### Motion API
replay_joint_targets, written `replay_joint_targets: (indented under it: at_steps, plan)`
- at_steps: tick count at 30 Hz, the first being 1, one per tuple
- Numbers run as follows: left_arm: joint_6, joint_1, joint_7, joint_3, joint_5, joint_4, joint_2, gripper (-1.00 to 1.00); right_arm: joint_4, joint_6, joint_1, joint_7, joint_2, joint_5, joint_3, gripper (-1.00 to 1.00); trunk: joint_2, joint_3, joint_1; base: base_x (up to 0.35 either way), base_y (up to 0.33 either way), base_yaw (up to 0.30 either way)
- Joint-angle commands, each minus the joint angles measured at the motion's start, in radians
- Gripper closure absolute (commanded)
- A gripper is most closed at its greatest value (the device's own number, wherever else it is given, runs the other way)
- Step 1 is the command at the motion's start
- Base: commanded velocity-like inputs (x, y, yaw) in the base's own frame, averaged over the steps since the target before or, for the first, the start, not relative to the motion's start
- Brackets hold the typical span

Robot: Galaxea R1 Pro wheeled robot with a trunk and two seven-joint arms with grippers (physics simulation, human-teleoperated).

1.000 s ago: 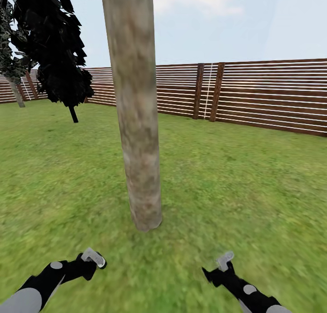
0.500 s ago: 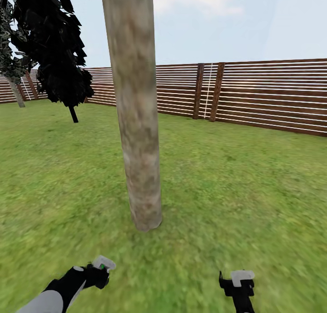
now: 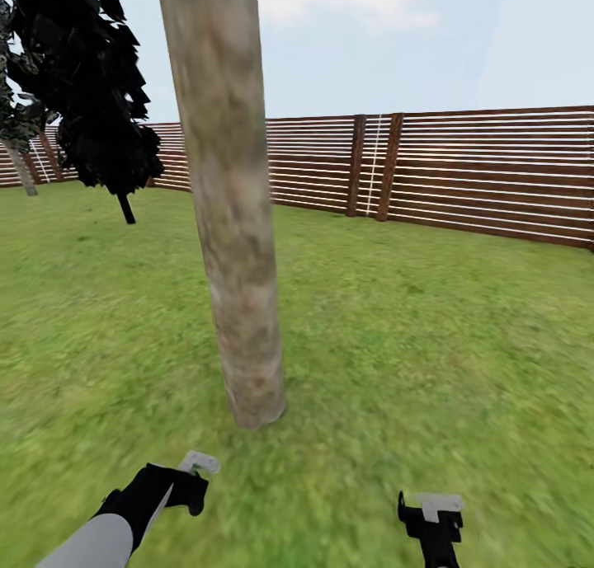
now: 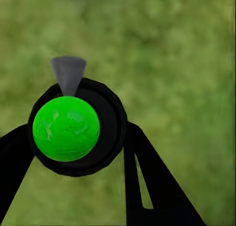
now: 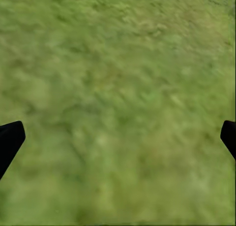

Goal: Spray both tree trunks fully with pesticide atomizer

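A wide green lawn runs back to a brown slatted fence as the robot faces a thick mottled tree trunk, rooted in the grass just ahead of both arms. Behind the trunk, toward the fence, stands a narrow black-leaved tree.

The left gripper, short of the trunk's base, is closed around a dark round object with a bright green top and a grey cone at its rim; by the task this should be the pesticide atomizer, though its label and colouring cannot be made out. The right gripper, farther from the trunk, hangs wide open and empty over grass, its black fingertips far apart.

Judged from here, good coverage calls for lifting the left arm, aiming the nozzle squarely at the bark and sweeping from base upward. The trunk's top is cut off, and no spray marks are discernible.
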Motion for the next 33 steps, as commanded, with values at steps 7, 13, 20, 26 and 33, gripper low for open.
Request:
replay_joint_targets:
  at_steps: [7,13,20,26,33]
  plan:
    - [0.04,-0.01,-0.012,0.009,-0.005,-0.002,-0.017,1.0,0.004,0.003,-0.001,0.002,-0.001,-0.021,-0.138,-1.0,0.0,-0.001,0.0,0.054,-0.061,-0.085]
    - [0.16,-0.026,-0.017,0.007,-0.005,-0.022,-0.019,1.0,0.006,0.003,-0.001,0.002,-0.003,-0.021,-0.14,-1.0,0.0,-0.001,0.0,0.001,-0.001,-0.001]
    - [0.232,-0.022,-0.019,-0.001,-0.006,-0.038,0.003,1.0,0.005,0.003,-0.001,0.0,-0.003,-0.021,-0.14,-1.0,-0.007,-0.005,0.004,0.0,0.0,0.0]
    - [0.234,-0.029,-0.019,0.002,-0.004,-0.051,-0.011,1.0,0.005,0.003,-0.001,0.0,-0.002,-0.021,-0.14,-1.0,-0.007,-0.013,0.004,0.0,0.0,0.0]
    - [0.235,-0.029,-0.019,0.006,-0.004,-0.062,-0.012,1.0,0.005,0.003,-0.001,0.0,-0.002,-0.021,-0.14,-1.0,-0.049,-0.043,0.027,0.0,0.0,0.0]
